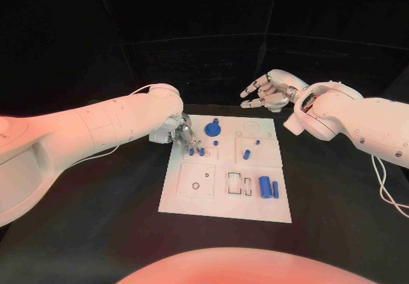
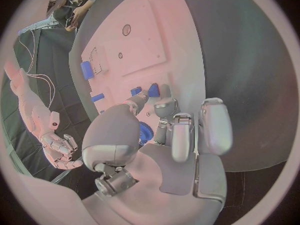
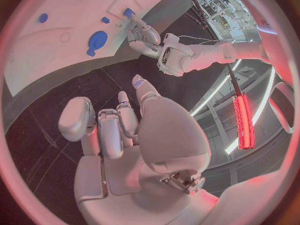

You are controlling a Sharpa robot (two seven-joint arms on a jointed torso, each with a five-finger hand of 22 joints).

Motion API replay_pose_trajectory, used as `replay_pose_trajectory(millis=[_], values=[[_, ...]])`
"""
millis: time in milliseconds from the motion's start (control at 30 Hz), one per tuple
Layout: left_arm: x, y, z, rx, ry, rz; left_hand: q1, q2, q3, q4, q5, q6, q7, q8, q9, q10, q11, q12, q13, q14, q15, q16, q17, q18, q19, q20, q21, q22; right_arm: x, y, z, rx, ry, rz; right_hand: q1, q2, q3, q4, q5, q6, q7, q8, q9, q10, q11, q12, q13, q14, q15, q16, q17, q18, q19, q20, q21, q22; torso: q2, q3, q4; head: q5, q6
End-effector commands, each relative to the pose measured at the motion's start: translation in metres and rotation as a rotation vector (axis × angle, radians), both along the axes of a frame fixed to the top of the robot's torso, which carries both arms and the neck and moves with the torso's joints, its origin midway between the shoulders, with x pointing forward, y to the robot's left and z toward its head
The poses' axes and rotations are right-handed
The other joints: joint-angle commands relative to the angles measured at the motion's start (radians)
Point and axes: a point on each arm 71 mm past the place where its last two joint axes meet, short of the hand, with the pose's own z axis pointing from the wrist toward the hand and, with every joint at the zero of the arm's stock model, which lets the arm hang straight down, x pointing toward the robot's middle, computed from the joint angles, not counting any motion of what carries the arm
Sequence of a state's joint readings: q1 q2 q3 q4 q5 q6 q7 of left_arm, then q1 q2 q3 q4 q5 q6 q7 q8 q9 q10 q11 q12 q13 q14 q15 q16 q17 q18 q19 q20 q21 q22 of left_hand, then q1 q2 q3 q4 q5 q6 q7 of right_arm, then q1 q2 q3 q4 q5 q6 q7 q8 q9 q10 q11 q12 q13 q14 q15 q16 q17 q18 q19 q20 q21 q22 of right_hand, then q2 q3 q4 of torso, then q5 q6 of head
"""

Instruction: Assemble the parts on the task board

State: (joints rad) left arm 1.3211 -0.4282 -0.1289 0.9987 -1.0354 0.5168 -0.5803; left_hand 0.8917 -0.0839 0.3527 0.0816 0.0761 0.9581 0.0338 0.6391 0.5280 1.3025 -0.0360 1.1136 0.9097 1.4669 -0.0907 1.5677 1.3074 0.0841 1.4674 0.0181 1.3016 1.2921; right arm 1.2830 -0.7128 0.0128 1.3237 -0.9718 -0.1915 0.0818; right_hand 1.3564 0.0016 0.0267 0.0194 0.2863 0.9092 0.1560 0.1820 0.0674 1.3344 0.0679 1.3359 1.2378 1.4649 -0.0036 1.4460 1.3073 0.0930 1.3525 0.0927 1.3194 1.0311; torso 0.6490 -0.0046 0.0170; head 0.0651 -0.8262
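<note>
The white task board (image 1: 226, 201) lies in the middle of the table. My left hand (image 1: 181, 135) hangs over its far left part. Its fingertips (image 2: 165, 105) reach down toward two small blue pegs (image 1: 192, 151) that stand side by side. One peg (image 2: 153, 90) sits by the thumb and a finger, and I cannot tell whether it is pinched. A blue gear (image 1: 212, 129) lies just right of the hand. My right hand (image 1: 266, 92) floats beyond the board's far edge with its fingers apart and nothing in them; its wrist view shows the gear (image 3: 97, 39) and my left hand (image 3: 145, 35).
Two blue cylinders (image 1: 265, 187) lie side by side near the board's right edge, next to a rectangular slot (image 1: 239, 183). Small blue pieces (image 1: 247, 154) stand in the board's middle. A square plate with a hole (image 1: 197, 180) is at the near left. Black table surrounds the board.
</note>
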Motion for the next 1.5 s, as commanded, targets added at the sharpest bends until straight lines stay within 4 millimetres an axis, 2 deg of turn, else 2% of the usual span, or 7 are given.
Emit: replay_pose_trajectory(millis=[33, 667, 867, 900, 1000, 1167, 1500], values=[[0.002, 0.002, 0.002, -0.016, -0.043, 0.020, -0.009, -0.003, -0.038, 0.010, -0.006, 0.007, -0.003, -0.006, 0.002, 0.008, -0.003, 0.005, 0.002, 0.104, -0.006, 0.003, 0.263, -0.016, 0.014, -0.006, 0.005, 0.002, 0.000, 0.000, 0.002, 0.003, -0.006, 0.009, 0.002, 0.009, 0.004, 0.004, 0.005, 0.003, 0.001, 0.004, -0.001, -0.009, 0.000, -0.006, -0.001, 0.054, -0.008, -0.005, 0.019, 0.008, -0.009, 0.000, -0.003, -0.001, 0.000, -0.0001, 0.0003, -0.002, 0.002], [0.007, 0.013, 0.027, -0.238, -0.223, 0.091, 0.043, 0.040, -0.214, 0.075, -0.018, -0.021, 0.006, -0.027, 0.001, -0.041, 0.005, -0.055, -0.076, 0.104, -0.001, 0.003, 0.263, 0.004, -0.017, -0.004, -0.083, -0.079, 0.001, -0.001, 0.001, 0.003, -0.007, 0.007, 0.002, 0.009, 0.004, 0.004, 0.006, 0.003, 0.001, 0.004, -0.001, -0.010, 0.000, -0.006, -0.001, 0.054, -0.008, -0.004, 0.020, 0.008, -0.010, 0.000, -0.005, -0.003, 0.000, -0.0003, 0.0007, -0.007, 0.002], [0.010, 0.013, 0.044, -0.416, -0.368, 0.106, 0.113, 0.067, -0.263, 0.086, -0.022, -0.115, 0.053, -0.068, -0.021, -0.218, 0.048, -0.237, -0.282, 0.019, 0.032, -0.159, 0.023, 0.062, -0.148, 0.027, -0.411, -0.377, 0.001, -0.003, 0.001, 0.002, -0.009, 0.002, 0.002, 0.009, 0.004, 0.004, 0.006, 0.003, 0.001, 0.004, -0.001, -0.010, 0.000, -0.006, -0.001, 0.054, -0.008, -0.004, 0.020, 0.008, -0.010, 0.000, -0.005, -0.003, 0.000, 0.0013, 0.0014, -0.016, 0.006], [0.009, 0.010, 0.049, -0.487, -0.411, 0.085, 0.193, 0.079, -0.248, 0.048, -0.015, -0.149, 0.070, -0.077, -0.031, -0.262, 0.064, -0.258, -0.297, -0.033, 0.046, -0.244, -0.087, 0.091, -0.216, 0.037, -0.575, -0.522, 0.001, -0.003, 0.001, 0.003, -0.010, 0.001, 0.002, 0.009, 0.004, 0.004, 0.006, 0.002, 0.001, 0.003, -0.001, -0.011, 0.000, -0.007, -0.003, 0.053, -0.008, -0.005, 0.019, 0.009, -0.010, 0.000, -0.005, -0.005, 0.000, 0.0010, 0.0007, -0.018, 0.009], [0.003, 0.000, 0.053, -0.624, -0.489, 0.011, 0.393, 0.108, -0.156, -0.062, -0.009, -0.197, 0.092, -0.113, -0.068, -0.401, 0.089, -0.351, -0.352, -0.188, 0.070, -0.453, -0.335, 0.092, -0.282, 0.058, -0.660, -0.576, 0.001, -0.004, 0.001, 0.003, -0.012, -0.001, 0.002, 0.008, 0.004, 0.004, 0.006, 0.001, 0.001, 0.003, -0.002, -0.012, 0.000, -0.008, -0.004, 0.053, -0.008, -0.005, 0.019, 0.009, -0.011, 0.000, -0.007, -0.007, 0.001, 0.0014, -0.0017, -0.018, 0.017], [-0.009, -0.014, 0.046, -0.727, -0.584, -0.100, 0.497, 0.065, -0.043, -0.148, -0.011, -0.201, 0.126, -0.203, -0.162, -0.490, 0.130, -0.511, -0.489, -0.294, 0.107, -0.557, -0.465, 0.093, -0.318, 0.085, -0.712, -0.608, 0.002, -0.004, 0.001, 0.004, -0.014, -0.001, 0.002, 0.008, 0.004, 0.004, 0.006, 0.001, 0.001, 0.003, -0.002, -0.012, 0.000, -0.008, -0.004, 0.053, -0.008, -0.005, 0.019, 0.009, -0.012, 0.000, -0.007, -0.009, 0.000, -0.0006, -0.0004, -0.024, 0.023], [-0.022, -0.031, 0.017, -0.620, -0.648, -0.328, 0.453, -0.014, 0.031, -0.168, -0.014, -0.120, 0.123, -0.352, -0.325, -0.452, 0.141, -0.688, -0.718, -0.079, 0.108, -0.310, -0.283, 0.098, -0.178, 0.095, -0.635, -0.576, 0.001, -0.002, 0.000, 0.005, -0.011, 0.003, 0.002, 0.009, 0.005, 0.003, 0.007, 0.000, 0.001, 0.002, -0.002, -0.012, 0.000, -0.008, -0.003, 0.054, -0.008, -0.004, 0.022, 0.009, -0.012, 0.000, -0.007, -0.008, 0.001, -0.0008, -0.0020, -0.031, 0.034]])
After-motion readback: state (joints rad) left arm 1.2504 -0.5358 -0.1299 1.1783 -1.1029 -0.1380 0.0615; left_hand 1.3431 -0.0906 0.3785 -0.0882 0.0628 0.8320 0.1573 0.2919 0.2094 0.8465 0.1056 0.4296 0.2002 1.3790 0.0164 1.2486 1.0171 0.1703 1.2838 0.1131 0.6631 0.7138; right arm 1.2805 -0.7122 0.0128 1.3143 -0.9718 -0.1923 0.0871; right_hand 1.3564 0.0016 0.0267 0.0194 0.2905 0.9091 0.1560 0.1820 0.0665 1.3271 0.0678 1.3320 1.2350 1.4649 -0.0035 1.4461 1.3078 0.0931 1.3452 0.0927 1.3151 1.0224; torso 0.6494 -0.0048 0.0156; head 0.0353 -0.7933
